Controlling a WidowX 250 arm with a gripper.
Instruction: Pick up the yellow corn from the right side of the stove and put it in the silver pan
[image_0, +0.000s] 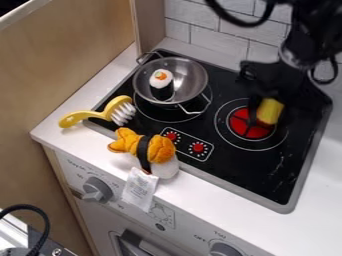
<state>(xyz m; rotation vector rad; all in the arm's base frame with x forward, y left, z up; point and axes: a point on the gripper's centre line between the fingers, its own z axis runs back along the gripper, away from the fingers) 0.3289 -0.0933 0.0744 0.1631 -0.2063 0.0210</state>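
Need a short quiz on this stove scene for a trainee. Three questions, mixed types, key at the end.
1. Open: What stands in the pot?
2. True or false: The brush lies wholly on the black stove top.
3. Fill in the blank: The hand holds the yellow toy over the ___ burner.

Key:
1. A sushi toy, white and black with an orange top.
2. False; its handle lies over the white counter.
3. Red.
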